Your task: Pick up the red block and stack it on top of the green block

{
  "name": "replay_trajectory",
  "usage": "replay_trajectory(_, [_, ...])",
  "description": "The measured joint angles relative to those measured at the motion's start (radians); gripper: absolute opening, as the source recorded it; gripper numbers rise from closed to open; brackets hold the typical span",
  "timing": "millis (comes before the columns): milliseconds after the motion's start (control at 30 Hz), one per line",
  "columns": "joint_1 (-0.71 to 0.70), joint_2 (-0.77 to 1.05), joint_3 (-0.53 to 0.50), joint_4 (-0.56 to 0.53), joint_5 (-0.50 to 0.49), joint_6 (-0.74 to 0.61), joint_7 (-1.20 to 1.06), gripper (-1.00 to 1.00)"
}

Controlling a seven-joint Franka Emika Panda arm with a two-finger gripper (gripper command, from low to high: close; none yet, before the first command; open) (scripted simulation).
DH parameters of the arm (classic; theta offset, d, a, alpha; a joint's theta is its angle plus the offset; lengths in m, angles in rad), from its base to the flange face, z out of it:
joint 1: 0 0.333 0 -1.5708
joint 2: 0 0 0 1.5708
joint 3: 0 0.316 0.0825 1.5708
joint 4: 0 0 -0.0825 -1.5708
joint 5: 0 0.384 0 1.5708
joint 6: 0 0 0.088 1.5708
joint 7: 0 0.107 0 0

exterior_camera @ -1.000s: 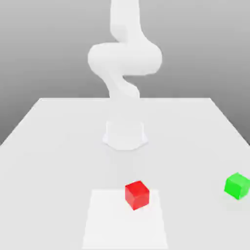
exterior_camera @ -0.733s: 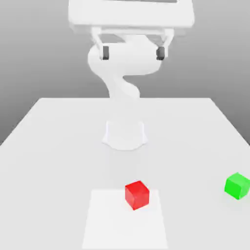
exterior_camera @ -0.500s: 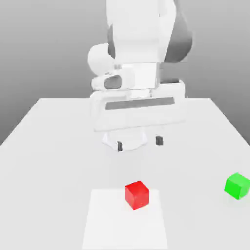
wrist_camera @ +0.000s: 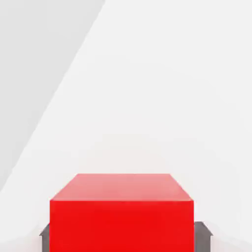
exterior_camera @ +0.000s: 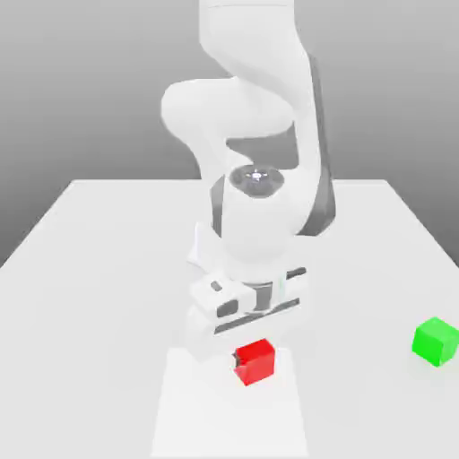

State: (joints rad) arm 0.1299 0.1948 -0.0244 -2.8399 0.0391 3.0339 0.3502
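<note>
The red block (exterior_camera: 255, 360) sits on the table, on a paler square patch. My gripper (exterior_camera: 254, 362) has come down over it, the hand directly above the cube. In the hand view the red block (wrist_camera: 121, 211) fills the space between two dark grey fingertips (wrist_camera: 44, 237) that press against its two sides, so the gripper (wrist_camera: 121, 237) is shut on it. The green block (exterior_camera: 436, 341) rests alone on the table at the exterior view's right, well apart from the gripper.
The white table (exterior_camera: 99, 260) stretches around both cubes. A paler square patch (exterior_camera: 224, 417) lies under and in front of the red block. The arm's base (exterior_camera: 204, 251) stands behind the gripper, mid-table.
The hand has dropped from above the table down onto the red block, and its wide-apart fingers have closed in against the cube's sides. Neither block has shifted.
</note>
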Motion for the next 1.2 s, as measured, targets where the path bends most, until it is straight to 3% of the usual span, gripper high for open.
replay_trajectory(100, [-0.002,-0.021,0.0,-0.003,-0.007,-0.017,0.005,-1.0])
replay_trajectory(333, [0.009,-0.239,-0.002,-0.029,-0.043,-0.21,0.012,-1.0])
replay_trajectory(867, [0.319,-0.195,0.089,0.129,-0.029,-0.329,-0.529,-1.0])
replay_trajectory(1200, [0.464,-0.157,0.197,0.233,-0.048,-0.394,-0.857,-1.0])
